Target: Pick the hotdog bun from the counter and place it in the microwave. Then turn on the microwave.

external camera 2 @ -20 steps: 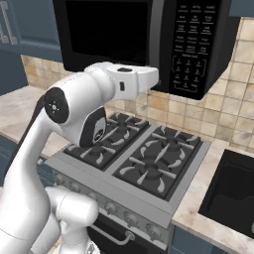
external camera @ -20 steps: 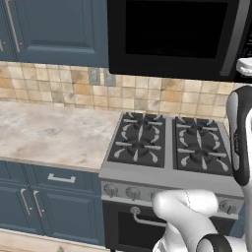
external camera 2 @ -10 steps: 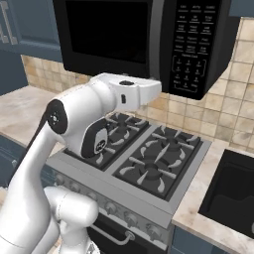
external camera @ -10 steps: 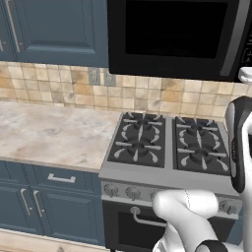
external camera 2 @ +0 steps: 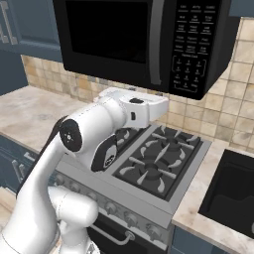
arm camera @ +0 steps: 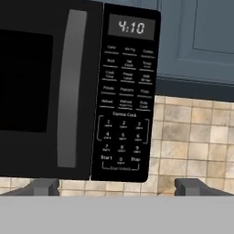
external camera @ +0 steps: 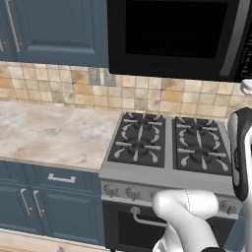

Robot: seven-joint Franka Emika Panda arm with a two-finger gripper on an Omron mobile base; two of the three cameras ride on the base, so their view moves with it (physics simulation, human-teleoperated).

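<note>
The microwave (arm camera: 77, 91) hangs above the stove (external camera: 170, 147), door shut, directly ahead of the pincer (arm camera: 116, 186), whose fingers stand spread wide and hold nothing. Its keypad (arm camera: 123, 109) lies straight in front, the Start key low on it, just above the fingertips. The handle (arm camera: 71, 89) runs upright. I cannot locate the bun; the table (external camera: 49, 135) shows none.

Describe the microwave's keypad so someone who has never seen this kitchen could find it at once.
Above the black gas stove hangs the black microwave, under the blue cabinets. On its front, right of the dark glass door and the vertical silver-grey handle strip, sits the keypad. It alone has rows of white-lettered buttons, with a lit clock display on top.
</note>
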